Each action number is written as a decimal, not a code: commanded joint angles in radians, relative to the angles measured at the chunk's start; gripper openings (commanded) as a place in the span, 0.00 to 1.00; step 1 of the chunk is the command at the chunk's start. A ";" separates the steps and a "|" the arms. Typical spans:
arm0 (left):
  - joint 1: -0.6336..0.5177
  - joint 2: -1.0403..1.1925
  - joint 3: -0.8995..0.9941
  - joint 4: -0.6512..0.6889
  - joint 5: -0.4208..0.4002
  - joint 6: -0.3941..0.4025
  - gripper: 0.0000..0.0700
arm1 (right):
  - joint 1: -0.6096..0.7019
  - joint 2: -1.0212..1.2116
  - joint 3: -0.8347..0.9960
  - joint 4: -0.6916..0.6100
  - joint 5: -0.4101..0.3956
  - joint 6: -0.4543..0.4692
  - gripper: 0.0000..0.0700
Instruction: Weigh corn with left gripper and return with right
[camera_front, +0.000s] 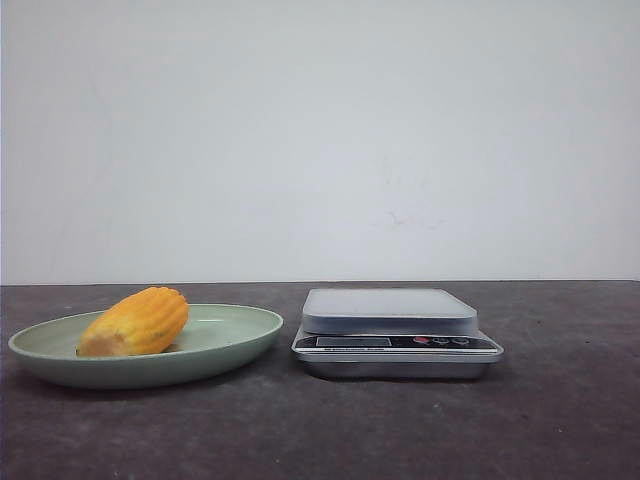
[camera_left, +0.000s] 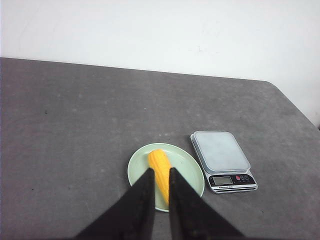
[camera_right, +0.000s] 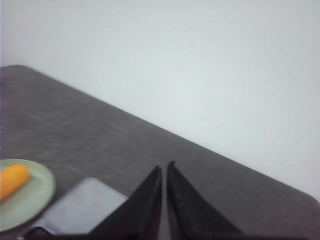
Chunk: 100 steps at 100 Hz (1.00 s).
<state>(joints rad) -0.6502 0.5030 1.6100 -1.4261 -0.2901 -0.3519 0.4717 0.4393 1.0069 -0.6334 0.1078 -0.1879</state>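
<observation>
— Where is the corn (camera_front: 135, 322) sitting right now?

— It lies on its side in the green plate (camera_front: 240, 335), on my left half of the table, with the scale (camera_front: 395, 330) just beside the plate on the right. The scale's platform is bare, so I judge the weighing is not yet begun

— And your claws?

— My left gripper (camera_left: 160, 172) hangs high above the plate, fingers drawn nearly together with only a thin slit between them, holding nothing. My right gripper (camera_right: 164, 168) is likewise almost closed and empty, up over the scale's side of the table

— Which one is better placed?

— The left. In its wrist view the corn shows straight past the fingertips, and the cob's long axis runs almost in line with that slit. I reckon I must spread the fingers and come down so they close across the cob's width, not along its length
</observation>
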 joint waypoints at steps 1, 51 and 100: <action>-0.005 0.004 0.022 -0.056 -0.001 0.000 0.02 | -0.052 -0.115 -0.140 0.068 -0.005 -0.002 0.02; -0.006 0.003 0.029 -0.056 -0.001 0.000 0.02 | -0.286 -0.435 -0.729 0.449 0.050 0.077 0.02; -0.005 0.003 0.029 -0.056 -0.001 0.000 0.02 | -0.310 -0.435 -0.994 0.650 0.021 0.267 0.02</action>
<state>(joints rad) -0.6502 0.5026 1.6173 -1.4265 -0.2893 -0.3523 0.1631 0.0074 0.0139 0.0105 0.1299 0.0349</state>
